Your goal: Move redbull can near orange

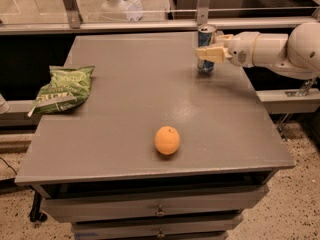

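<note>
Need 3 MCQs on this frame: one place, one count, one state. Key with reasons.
1. Where is the can relative to the orange?
A. touching it
B. far back and to the right, by the tool
C. in front of it, to the left

2. How many loose items are on the table?
A. two
B. three
C. five

3. The can is:
A. upright
B. on its side
C. crushed flat

Key:
1 B: the can stands at the table's back right with the tool at it; the orange sits near the front.
2 B: can, orange and bag.
3 A: its silver top faces up.
</note>
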Controlling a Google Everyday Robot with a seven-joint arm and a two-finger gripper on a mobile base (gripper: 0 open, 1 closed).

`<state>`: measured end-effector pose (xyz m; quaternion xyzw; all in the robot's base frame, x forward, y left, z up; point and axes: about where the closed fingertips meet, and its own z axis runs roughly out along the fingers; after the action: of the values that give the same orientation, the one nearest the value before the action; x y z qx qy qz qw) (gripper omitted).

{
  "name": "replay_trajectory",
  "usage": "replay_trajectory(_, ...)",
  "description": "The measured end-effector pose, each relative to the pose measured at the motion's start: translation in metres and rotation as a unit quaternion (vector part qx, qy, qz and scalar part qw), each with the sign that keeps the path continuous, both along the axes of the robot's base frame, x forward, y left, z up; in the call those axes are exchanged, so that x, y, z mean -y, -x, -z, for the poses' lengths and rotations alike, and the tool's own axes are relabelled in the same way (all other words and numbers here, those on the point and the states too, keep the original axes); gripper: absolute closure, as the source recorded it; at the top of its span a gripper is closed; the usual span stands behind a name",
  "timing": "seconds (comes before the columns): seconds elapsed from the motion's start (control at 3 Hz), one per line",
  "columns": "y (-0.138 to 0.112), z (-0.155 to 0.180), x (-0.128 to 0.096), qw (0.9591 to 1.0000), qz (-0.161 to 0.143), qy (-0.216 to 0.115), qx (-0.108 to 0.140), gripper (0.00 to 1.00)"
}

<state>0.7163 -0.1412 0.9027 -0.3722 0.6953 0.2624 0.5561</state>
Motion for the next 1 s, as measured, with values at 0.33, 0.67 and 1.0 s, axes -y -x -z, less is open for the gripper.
replay_trajectory(0.33, 0.032, -0.01, 0.007, 0.9995, -0.029, -0.012, -0.004, 1.0)
replay_trajectory(0.67, 0.074, -0.005, 0.014, 0.9973, -0.064, -0.03, -0.021, 1.0)
replay_trajectory(1.0, 0.117, 0.005, 0.021, 0.9931, -0.097, -0.049, -0.043, 1.0)
